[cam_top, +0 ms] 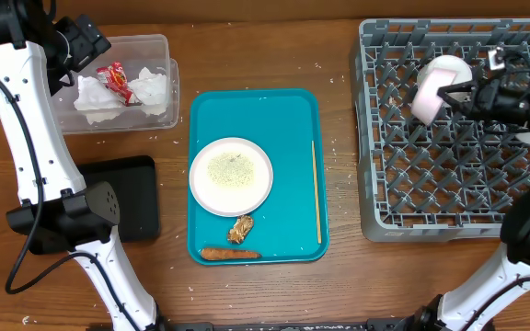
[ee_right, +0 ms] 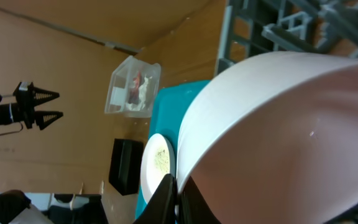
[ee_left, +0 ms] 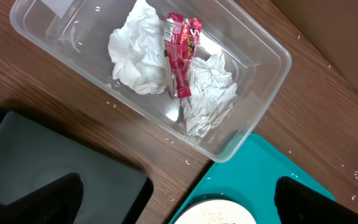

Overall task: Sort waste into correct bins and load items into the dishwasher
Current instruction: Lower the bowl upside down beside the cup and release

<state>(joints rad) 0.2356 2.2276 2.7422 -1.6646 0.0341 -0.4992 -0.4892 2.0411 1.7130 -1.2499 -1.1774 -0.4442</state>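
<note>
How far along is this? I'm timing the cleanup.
Done: napkins and wrapper lie in the clear tub. In hand: the right gripper holds the white bowl over the dish rack. Remaining: the plate, food lump, food stick and wooden stick on the teal tray.

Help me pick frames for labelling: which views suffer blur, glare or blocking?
Overhead: sharp, evenly lit, soft shadows only. Left wrist: clear tub in focus with slight glare on its rim, the left gripper's fingers dark and blurred at the bottom. Right wrist: tilted, the white bowl very close, soft and filling most of the frame.
</note>
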